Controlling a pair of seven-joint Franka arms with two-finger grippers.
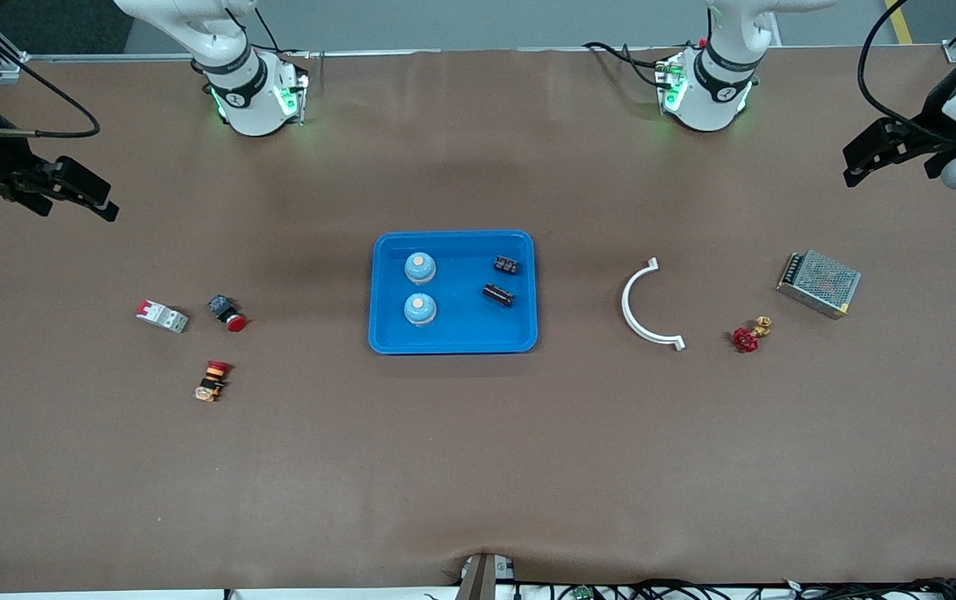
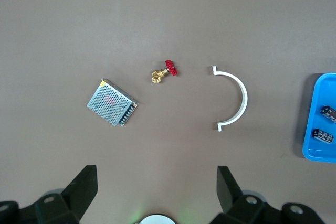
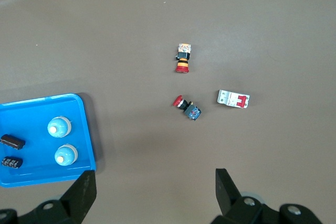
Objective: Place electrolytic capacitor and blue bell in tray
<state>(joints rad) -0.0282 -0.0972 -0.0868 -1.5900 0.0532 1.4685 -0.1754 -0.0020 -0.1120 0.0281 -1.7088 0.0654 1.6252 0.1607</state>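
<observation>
The bright-blue tray (image 1: 452, 340) lies in the middle of the table. In it stand two light-blue bells (image 1: 420, 267) (image 1: 420, 309) and lie two black electrolytic capacitors (image 1: 508, 266) (image 1: 498, 294). The tray (image 3: 31, 179) with bells (image 3: 58, 127) and capacitors (image 3: 12, 141) also shows in the right wrist view; its edge (image 2: 311, 153) shows in the left wrist view. My left gripper (image 1: 865, 162) hangs open and empty, high over the table's left-arm end. My right gripper (image 1: 86, 192) hangs open and empty, high over the right-arm end.
Toward the left arm's end lie a white curved bracket (image 1: 640, 304), a red-handled brass valve (image 1: 749, 335) and a metal mesh power supply (image 1: 819, 283). Toward the right arm's end lie a white-and-red circuit breaker (image 1: 162, 316) and two red push buttons (image 1: 227, 314) (image 1: 212, 381).
</observation>
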